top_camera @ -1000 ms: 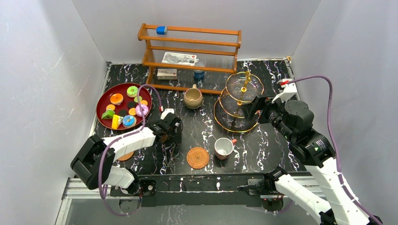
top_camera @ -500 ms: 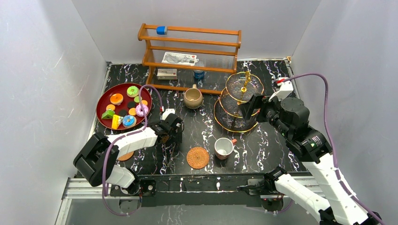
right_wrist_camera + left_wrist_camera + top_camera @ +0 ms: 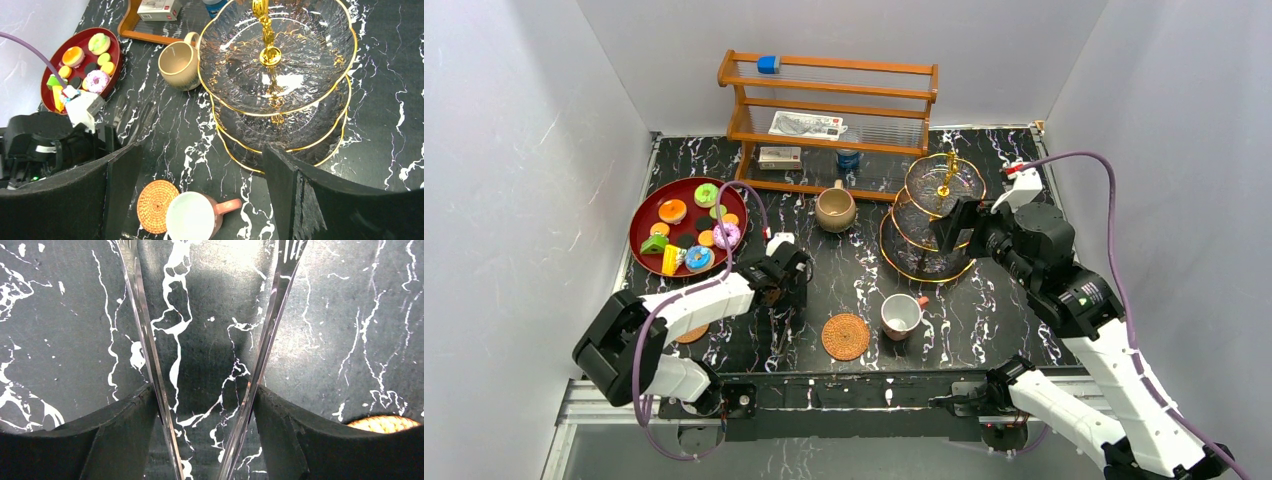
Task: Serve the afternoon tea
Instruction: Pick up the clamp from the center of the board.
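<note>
Taking the back wall as twelve o'clock: the left gripper (image 3: 210,255) points down at the table (image 3: 984,300), its black fingers (image 3: 145,340) spread partway, with fork-tipped metal tongs between them. A coaster (image 3: 845,336) lies near it at four o'clock. The cup (image 3: 901,315) stands just beside that coaster at three o'clock, handle to the right. A second coaster (image 3: 691,333) peeks out from under the left arm at eight o'clock. At ten o'clock of the gripper sits the red tray (image 3: 646,215), holding the pastries (image 3: 694,225).

The right gripper (image 3: 954,228) is spread wide and grips nothing. It hangs at the three o'clock side of the stand (image 3: 934,215); whether it touches the glass I cannot tell. The mug (image 3: 834,210) stands near the stand at nine o'clock, and the rack (image 3: 829,110) is behind both at twelve.
</note>
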You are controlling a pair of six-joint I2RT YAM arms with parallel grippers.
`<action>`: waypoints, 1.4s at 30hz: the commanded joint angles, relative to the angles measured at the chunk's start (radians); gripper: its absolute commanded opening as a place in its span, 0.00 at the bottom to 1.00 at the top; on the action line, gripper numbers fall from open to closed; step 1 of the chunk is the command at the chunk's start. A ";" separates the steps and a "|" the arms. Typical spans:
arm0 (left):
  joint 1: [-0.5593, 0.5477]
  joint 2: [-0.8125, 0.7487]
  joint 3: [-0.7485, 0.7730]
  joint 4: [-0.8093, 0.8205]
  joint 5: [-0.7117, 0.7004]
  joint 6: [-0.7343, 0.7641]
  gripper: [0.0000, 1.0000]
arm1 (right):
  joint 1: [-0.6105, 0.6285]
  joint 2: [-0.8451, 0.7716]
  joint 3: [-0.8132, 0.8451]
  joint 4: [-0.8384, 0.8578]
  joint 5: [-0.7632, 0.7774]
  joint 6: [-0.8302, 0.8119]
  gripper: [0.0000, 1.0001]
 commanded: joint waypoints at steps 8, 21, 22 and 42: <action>-0.006 -0.133 0.147 -0.149 0.010 0.027 0.65 | 0.003 0.009 0.002 0.047 0.024 -0.007 0.99; -0.006 -0.157 0.232 -0.224 0.002 0.053 0.65 | 0.004 -0.002 0.002 0.035 0.033 -0.006 0.99; -0.005 -0.160 0.235 -0.231 -0.006 0.055 0.65 | 0.003 -0.003 0.002 0.035 0.033 -0.007 0.99; 0.022 -0.168 0.393 -0.372 -0.334 0.130 0.64 | 0.004 -0.016 -0.017 0.035 0.011 0.008 0.99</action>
